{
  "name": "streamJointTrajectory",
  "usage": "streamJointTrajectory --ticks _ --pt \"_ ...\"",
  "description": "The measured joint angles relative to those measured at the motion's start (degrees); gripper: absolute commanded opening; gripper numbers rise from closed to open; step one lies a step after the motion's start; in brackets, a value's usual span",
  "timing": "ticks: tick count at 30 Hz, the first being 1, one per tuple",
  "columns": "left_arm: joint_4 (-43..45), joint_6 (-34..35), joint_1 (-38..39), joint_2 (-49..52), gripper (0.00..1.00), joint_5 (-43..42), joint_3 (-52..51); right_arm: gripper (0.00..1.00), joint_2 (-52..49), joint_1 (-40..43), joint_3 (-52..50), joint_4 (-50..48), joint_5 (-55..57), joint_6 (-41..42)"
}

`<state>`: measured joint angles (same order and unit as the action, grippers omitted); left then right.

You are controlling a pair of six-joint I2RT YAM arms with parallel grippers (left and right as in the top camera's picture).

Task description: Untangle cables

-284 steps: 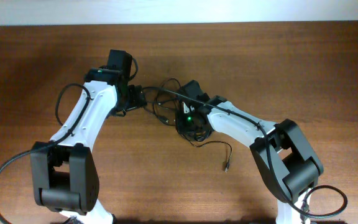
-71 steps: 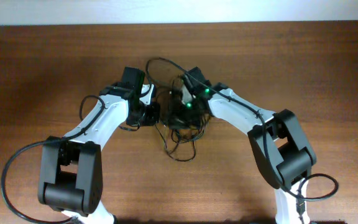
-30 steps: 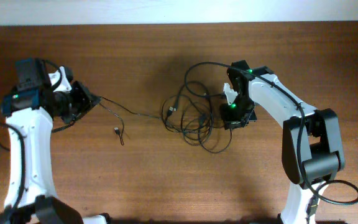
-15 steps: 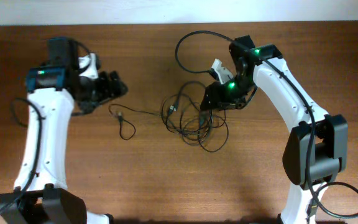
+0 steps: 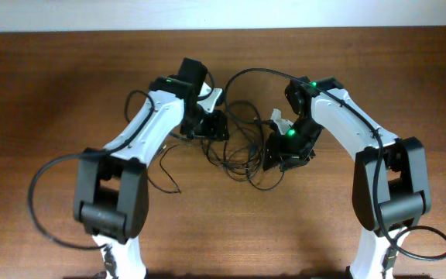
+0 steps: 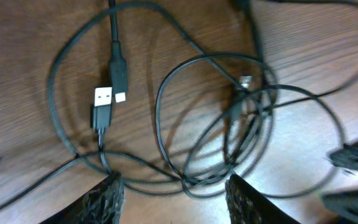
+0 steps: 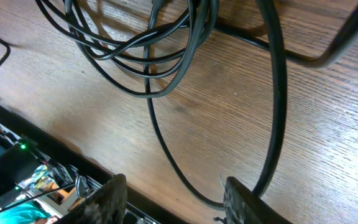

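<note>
Tangle of black cables (image 5: 242,153) lying in loose loops near the middle of the desk (image 5: 409,77), left end effector (image 6: 174,195) hanging over them with fingers apart and gripping nothing, right end effector (image 7: 174,199) also standing apart, one loop passing unclamped between its fingers.

Shows two robot arms, left arm (image 5: 142,133) and right arm (image 5: 351,125), over one wooden table (image 5: 53,77). Has one tangled heap of thin black cables (image 5: 242,151), strand number impossible to tell. Counts three plug ends in the left wrist view: one wide silver plug (image 6: 102,98), one white-tipped plug (image 6: 120,96), one small silver tip (image 6: 245,81).
</note>
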<state>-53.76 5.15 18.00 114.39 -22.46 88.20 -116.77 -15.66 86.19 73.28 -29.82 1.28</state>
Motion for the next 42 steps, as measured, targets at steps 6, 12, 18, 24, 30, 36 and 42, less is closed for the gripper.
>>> streamJointTrajectory --ticks 6,12,18,24,30,36,42 --pt "5.18 -0.24 0.04 5.97 0.54 -0.02 -0.02 0.49 6.82 0.04 0.04 0.26 0.11 -0.04" --pt "7.78 -0.33 2.16 8.57 0.47 0.0 -0.02 0.53 7.56 1.01 -0.57 2.23 4.72 1.36" --pt "8.24 -0.81 2.67 10.03 0.29 -0.87 0.31 0.1 7.93 -0.5 -11.15 -7.93 4.96 6.82" --pt "7.56 -1.01 2.67 10.84 0.0 0.39 0.5 0.04 7.98 -6.43 -10.29 -15.13 1.36 7.63" --pt "5.07 1.55 2.78 10.64 0.05 6.49 1.49 0.04 18.1 -6.4 0.61 -14.91 -2.05 7.06" --pt "4.98 2.43 2.71 10.6 0.07 7.96 1.6 0.04 33.05 -6.4 8.44 -17.03 -2.64 7.06" --pt "4.98 2.43 2.71 10.6 0.07 8.07 1.6 0.04 40.68 -6.4 9.05 -28.89 -2.54 6.88"
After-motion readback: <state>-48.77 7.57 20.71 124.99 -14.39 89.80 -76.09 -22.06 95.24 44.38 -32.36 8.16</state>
